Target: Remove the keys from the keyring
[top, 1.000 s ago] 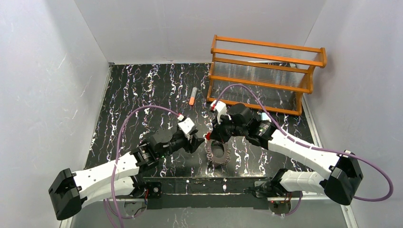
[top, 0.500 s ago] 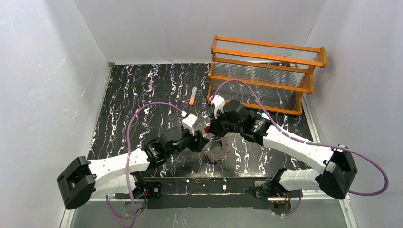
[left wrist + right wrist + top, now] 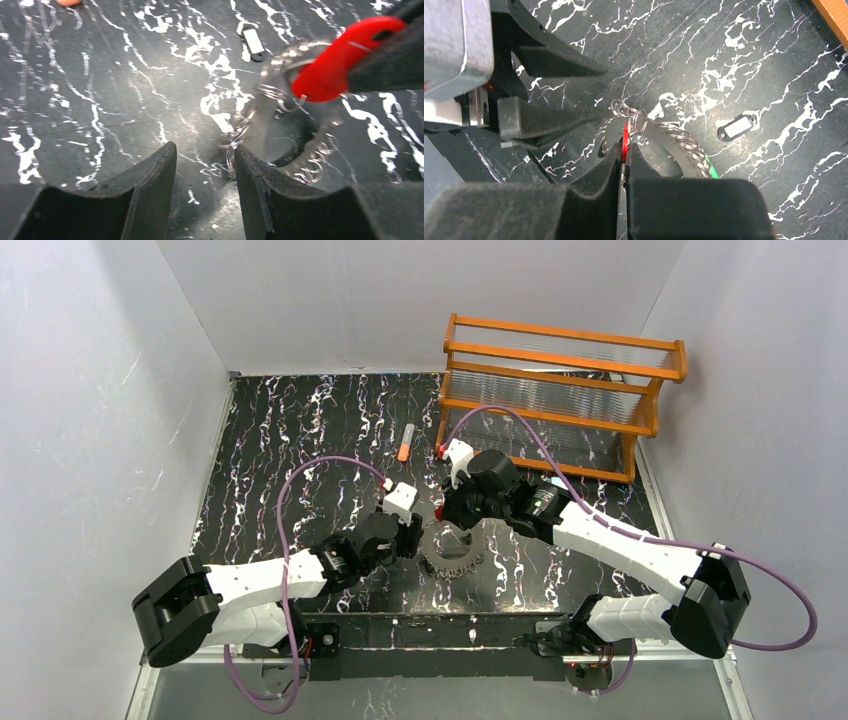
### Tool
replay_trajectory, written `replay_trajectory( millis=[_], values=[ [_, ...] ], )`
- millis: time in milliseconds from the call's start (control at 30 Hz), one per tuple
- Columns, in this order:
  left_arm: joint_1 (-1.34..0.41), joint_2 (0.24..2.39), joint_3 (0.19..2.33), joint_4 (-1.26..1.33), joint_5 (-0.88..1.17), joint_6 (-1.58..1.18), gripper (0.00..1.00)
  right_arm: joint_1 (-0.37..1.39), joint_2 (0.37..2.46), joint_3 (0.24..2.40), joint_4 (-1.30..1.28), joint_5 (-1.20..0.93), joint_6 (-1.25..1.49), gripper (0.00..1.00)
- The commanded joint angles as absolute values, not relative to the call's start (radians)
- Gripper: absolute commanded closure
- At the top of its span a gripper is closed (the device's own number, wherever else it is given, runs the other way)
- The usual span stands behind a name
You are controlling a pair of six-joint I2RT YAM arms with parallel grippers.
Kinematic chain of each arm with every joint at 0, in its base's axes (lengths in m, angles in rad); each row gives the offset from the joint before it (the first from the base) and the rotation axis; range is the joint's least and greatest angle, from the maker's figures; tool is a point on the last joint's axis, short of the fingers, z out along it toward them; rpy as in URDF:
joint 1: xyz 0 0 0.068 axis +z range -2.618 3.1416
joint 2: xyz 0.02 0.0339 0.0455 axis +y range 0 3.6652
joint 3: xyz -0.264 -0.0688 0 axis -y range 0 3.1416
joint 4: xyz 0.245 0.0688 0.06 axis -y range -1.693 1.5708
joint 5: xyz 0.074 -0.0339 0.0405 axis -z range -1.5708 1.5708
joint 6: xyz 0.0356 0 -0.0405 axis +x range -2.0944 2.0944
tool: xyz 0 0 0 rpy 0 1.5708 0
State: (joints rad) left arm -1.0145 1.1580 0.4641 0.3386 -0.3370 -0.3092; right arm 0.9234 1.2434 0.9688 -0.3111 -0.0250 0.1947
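The job is partway done, and the step now looks like pulling the red key [image 3: 340, 65] off the keyring [image 3: 455, 565]. The right fingers [image 3: 594, 185] are squeezed shut on the red key, which shows as a thin red strip between them in the middle of the right wrist view. The key is hooked to a small loop on the keyring. The keyring sits in the middle of the table [image 3: 300, 440], low in the top view, right between the two arms. The left fingers [image 3: 150, 190] are apart, with bare table showing between them. They are holding nothing. They sit low at the left side of the keyring, and the little wire loops are just beside the finger on the right of the left wrist view. The dark-and-white key [image 3: 252, 42] lies alone on the table, off the keyring, near the top of that view. A bit of the green key [image 3: 708, 161] peeks out by the keyring, so it likely needs taking off too. Next, the left fingers likely need to close on the keyring and hold it down. Then the right arm can pull and twist the red key out.
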Motion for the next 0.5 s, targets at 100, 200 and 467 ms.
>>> replay_trajectory(
  millis=[100, 200, 467],
  values=[
    [-0.995, 1.188, 0.456, 0.406, -0.476, -0.138, 0.56, 0.928, 1.212, 1.015, -0.338, -0.044, 0.207, 0.99],
    [-0.983, 1.234, 0.47, 0.481, -0.444, -0.097, 0.56, 0.927, 1.209, 1.013, -0.345, -0.034, 0.222, 0.99],
    [-0.971, 1.199, 0.429, 0.623, -0.228, -0.033, 0.54, 0.928, 1.184, 1.0, -0.352, -0.005, 0.217, 0.99]
  ],
)
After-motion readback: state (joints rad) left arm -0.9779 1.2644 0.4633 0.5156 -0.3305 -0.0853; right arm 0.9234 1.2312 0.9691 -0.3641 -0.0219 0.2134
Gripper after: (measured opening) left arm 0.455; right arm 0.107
